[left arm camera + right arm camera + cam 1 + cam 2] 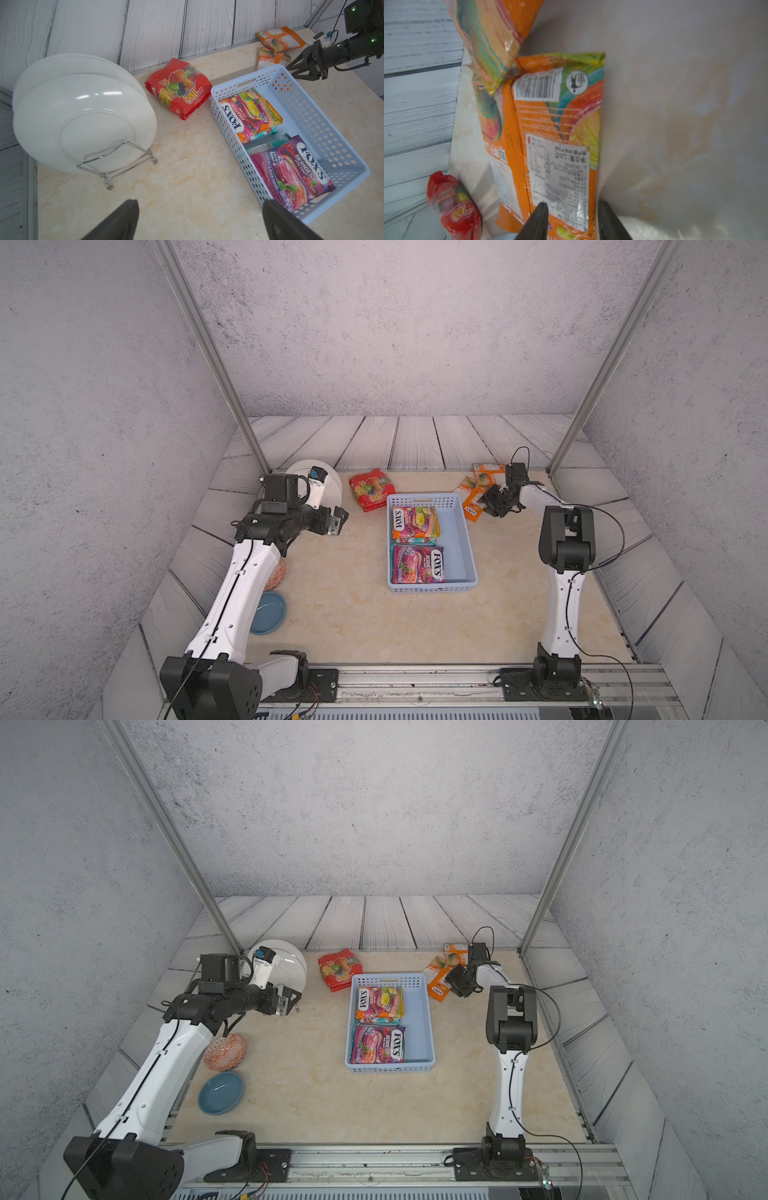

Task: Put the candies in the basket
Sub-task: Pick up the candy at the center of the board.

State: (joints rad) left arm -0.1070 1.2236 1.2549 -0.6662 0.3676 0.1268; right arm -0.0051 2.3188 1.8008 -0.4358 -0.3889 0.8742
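You are a good way through, but not done. The basket (455,547) sits mid-table and already holds two small piles: a FOX'S fruits bag (415,522) lying on a teal bag (268,133) at the far end, and a purple FOX'S berries bag (417,564) at the near end, with another teal edge showing under it. The strip along the basket's right side is bare. Outside it, the red bag (371,489) lies on the table (353,614) just beside the basket's far left corner, and at least two orange bags lie off the far right corner, the far orange bag (490,472) overlapping the near orange bag (473,506). Your right gripper (572,204) is down on the end of that near orange bag, label side up. Its jaws stand part-way apart, one finger on the wrapper and one at its edge, and I cannot tell whether they have pinched it. Your left gripper (200,202) hangs spread wide and empty, facing the red bag. So I judge at least three bags are left.
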